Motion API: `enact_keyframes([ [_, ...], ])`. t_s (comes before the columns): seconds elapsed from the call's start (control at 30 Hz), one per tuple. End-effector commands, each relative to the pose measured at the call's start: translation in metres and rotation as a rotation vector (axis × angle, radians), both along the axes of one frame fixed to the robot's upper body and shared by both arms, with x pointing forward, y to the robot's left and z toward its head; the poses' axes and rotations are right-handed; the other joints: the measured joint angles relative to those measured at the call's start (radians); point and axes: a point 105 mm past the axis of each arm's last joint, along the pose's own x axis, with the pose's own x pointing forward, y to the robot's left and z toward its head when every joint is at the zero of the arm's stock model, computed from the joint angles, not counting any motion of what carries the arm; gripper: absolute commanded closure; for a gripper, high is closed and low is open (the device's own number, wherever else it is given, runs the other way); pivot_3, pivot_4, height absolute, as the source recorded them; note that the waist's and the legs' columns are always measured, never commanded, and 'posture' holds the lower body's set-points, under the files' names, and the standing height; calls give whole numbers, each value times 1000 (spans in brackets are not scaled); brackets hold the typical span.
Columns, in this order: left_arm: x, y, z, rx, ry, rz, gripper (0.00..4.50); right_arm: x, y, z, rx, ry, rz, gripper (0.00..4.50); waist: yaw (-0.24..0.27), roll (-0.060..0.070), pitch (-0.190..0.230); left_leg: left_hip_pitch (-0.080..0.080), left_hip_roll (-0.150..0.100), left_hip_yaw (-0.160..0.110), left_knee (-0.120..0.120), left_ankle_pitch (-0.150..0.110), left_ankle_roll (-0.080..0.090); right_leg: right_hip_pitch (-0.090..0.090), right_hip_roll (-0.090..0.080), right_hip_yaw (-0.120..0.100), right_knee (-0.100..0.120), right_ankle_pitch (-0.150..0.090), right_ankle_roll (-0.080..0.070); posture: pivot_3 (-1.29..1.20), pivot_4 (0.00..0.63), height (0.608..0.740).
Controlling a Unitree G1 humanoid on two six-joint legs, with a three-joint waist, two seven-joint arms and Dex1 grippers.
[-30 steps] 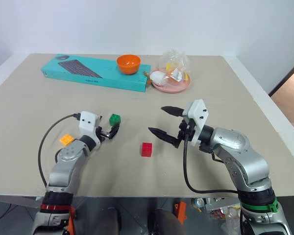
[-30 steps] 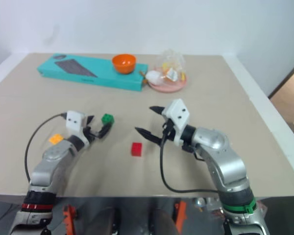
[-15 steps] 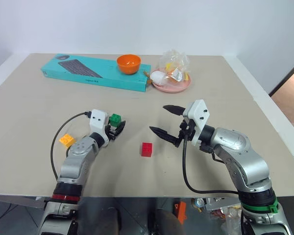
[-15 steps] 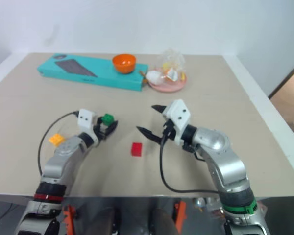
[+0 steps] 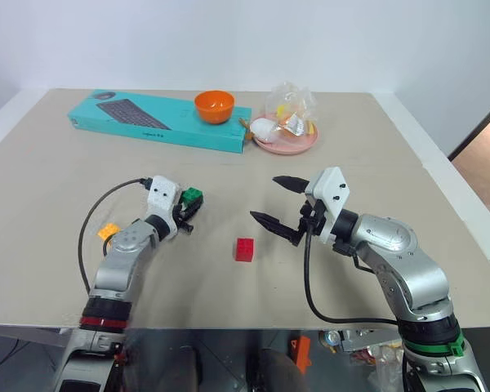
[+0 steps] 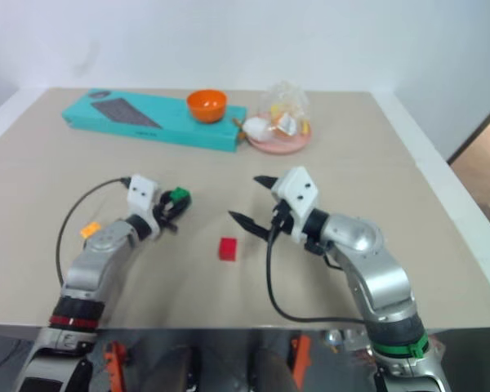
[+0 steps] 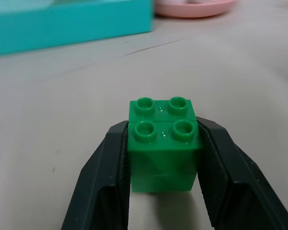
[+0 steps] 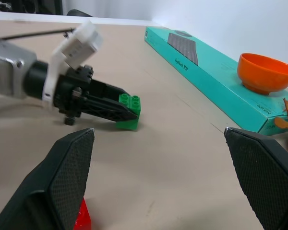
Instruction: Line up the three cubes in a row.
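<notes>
Beige tabletop [image 5: 57, 163] against a plain white wall, w/ a doorway gap off the robot's right: clutter sits at the far edge, well beyond both grippers. A teal keyboard box [image 5: 147, 121] carries an orange bowl [image 5: 214, 106], and just beside it is a pink plate [image 5: 298, 140] piled w/ wrapped bits.

Left gripper [image 7: 163, 158] is clamped on the green cube [image 7: 163, 139], one black finger flat on each side, studs up; the right wrist view shows the cube's base at or just off the surface, can't tell which. Right gripper [image 5: 279, 201] hangs w/ jaws spread wide, nothing between them.

Red cube [image 5: 244, 249] lies on the table between the two grippers, nearer the right one's lower fingertip, apart from it. Yellow-orange cube [image 5: 109, 231] sits behind the left gripper, beside that arm's forearm, partly hidden.

Progress, as judged: early. No row yet; the three cubes are well apart and not on one line. One cube gripped, approx. none placed. Left to do: bring green alongside red, then fetch the yellow-orange one and align all three.
</notes>
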Motion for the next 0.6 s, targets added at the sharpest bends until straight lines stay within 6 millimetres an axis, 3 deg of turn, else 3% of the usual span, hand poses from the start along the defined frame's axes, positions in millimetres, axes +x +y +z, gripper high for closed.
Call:
enact_keyframes([
  [0.03, -23, -8, 18, 48, -58, -197, 3193, -1, -1, 10, -6, -44, 13, 0, -1, 0, 0, 0, 0, 0, 0, 0, 0, 0, 0, 0, 0, 0, 0, 0, 150, 740],
  [0.33, -82, -5, 7, 146, -3, -639, 3193, 2, -1, 9, -15, -45, 23, 0, -1, 0, 0, 0, 3, 1, -1, 0, 0, -2, 0, 3, 0, 0, 0, 0, 150, 740],
  [0.6, -83, 0, -5, 253, 26, -764, 3193, 1, -3, 7, -26, -38, 20, 0, 0, 0, 0, -2, 3, 1, 0, 0, 0, -5, 0, 4, 0, 0, -1, 0, 150, 740],
])
